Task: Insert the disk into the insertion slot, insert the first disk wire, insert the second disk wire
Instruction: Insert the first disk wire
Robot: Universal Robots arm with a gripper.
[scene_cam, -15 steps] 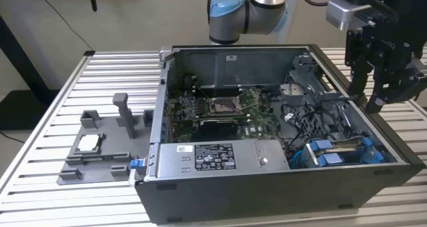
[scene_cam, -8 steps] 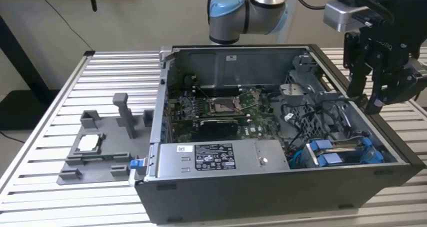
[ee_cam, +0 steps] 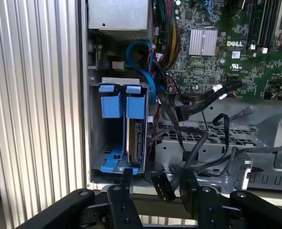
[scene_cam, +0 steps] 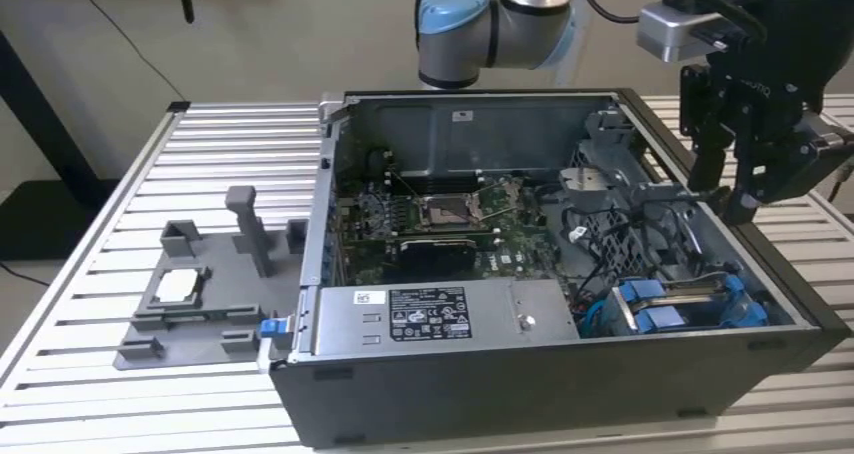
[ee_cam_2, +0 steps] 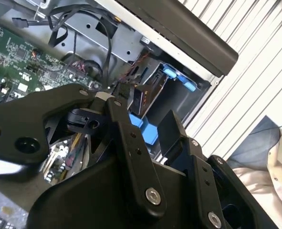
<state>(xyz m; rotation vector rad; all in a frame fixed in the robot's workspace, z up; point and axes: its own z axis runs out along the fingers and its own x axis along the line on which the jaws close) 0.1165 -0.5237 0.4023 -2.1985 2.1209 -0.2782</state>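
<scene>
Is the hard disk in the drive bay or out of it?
In. In the first wrist view the disk stands on edge inside the insertion slot, its connector edge showing between blue carrier parts.

The slatted metal table (scene_cam: 227, 144) carries an open dark computer case (scene_cam: 534, 394) and, beside it on the exterior view's left, a grey plastic fixture (scene_cam: 200, 319).

Disk (ee_cam: 135, 141) in bright blue carrier, seated on edge inside grey metal insertion slot (ee_cam: 96, 138)
</scene>
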